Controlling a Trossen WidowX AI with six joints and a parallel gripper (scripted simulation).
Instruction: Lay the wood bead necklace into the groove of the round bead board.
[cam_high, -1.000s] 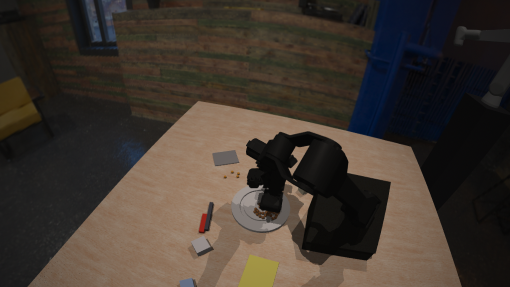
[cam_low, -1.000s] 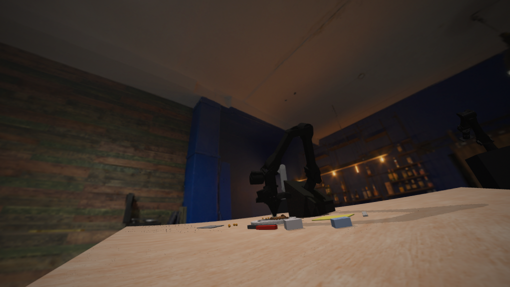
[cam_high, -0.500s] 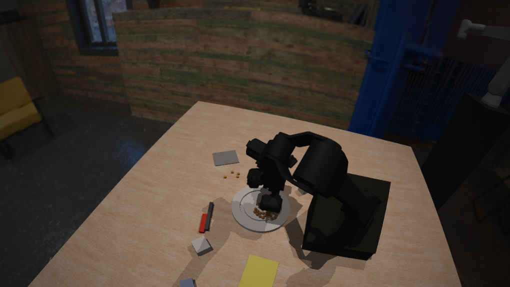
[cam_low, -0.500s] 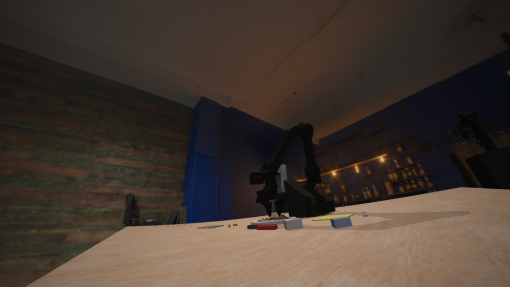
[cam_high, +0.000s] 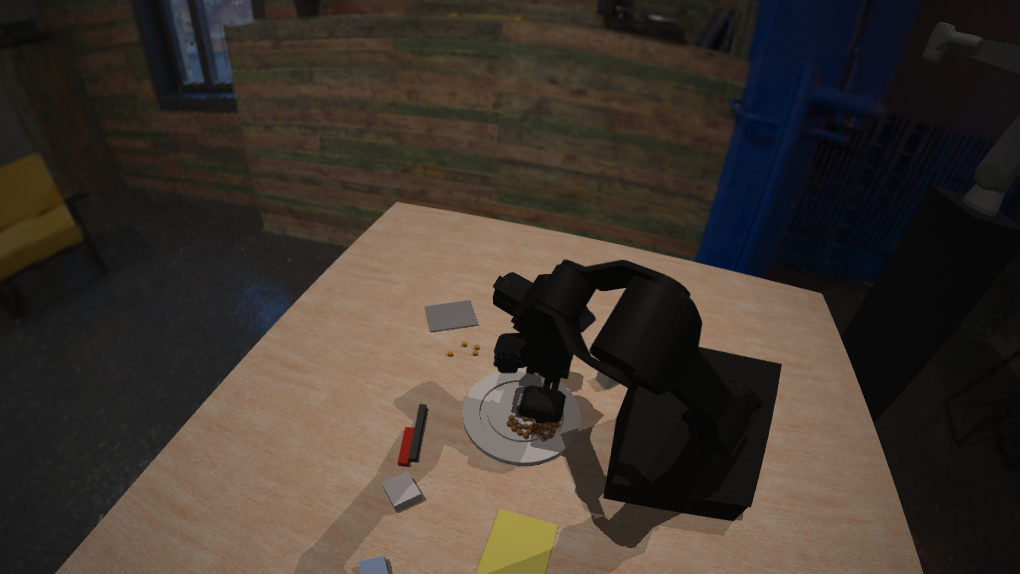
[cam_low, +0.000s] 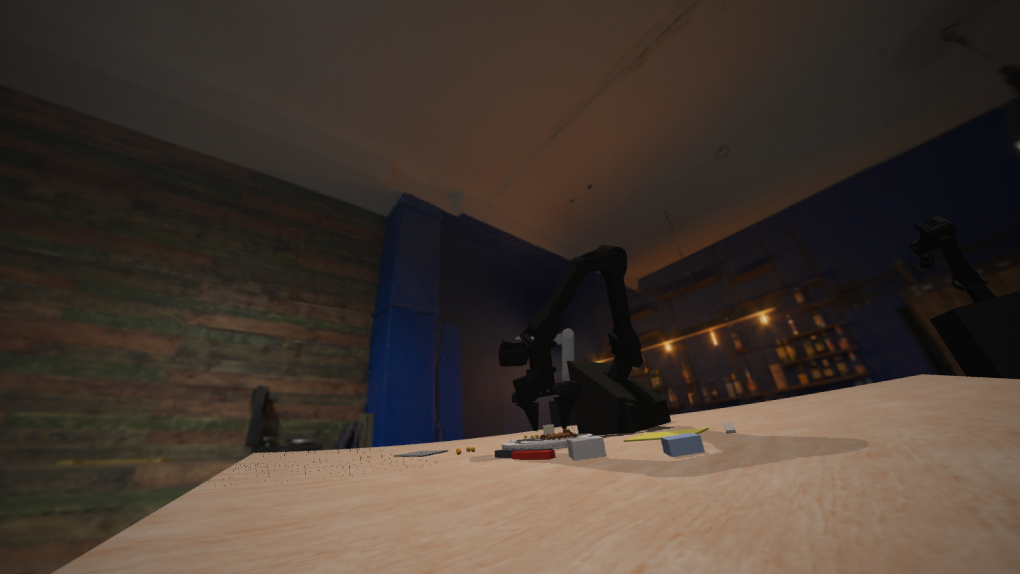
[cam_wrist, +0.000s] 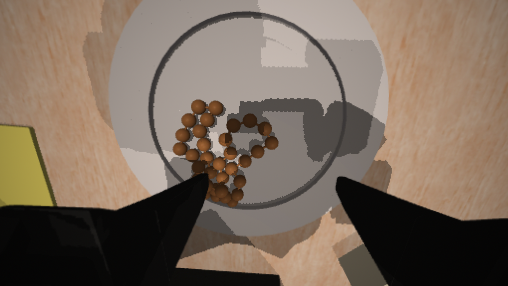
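Observation:
The wood bead necklace (cam_wrist: 203, 144) (cam_high: 524, 426) lies bunched on the round bead board (cam_wrist: 130, 60) (cam_high: 474, 421) (cam_low: 510, 444). In the wrist view most beads sit inside the ring of the groove (cam_wrist: 345, 105), at its lower left, with one loop opening toward the middle. The lowest beads form a heap at the groove's lower-left part. My gripper (cam_wrist: 272, 181) (cam_low: 549, 426) is wide open and empty over the board. Its left fingertip is over the heap and hides some beads; its right fingertip is right of them. In the top view the arm hides the fingertips.
A yellow sheet (cam_high: 519, 542) (cam_wrist: 20, 165), a light grey block (cam_high: 403, 491) (cam_low: 587, 448), a blue block (cam_low: 682, 445), and red (cam_high: 406, 446) and black (cam_high: 419, 431) bars lie around the board. Small orange beads (cam_high: 475, 347) and a grey flat piece (cam_high: 451, 316) lie behind; a small block (cam_high: 605, 379) (cam_wrist: 360, 265) is beside it.

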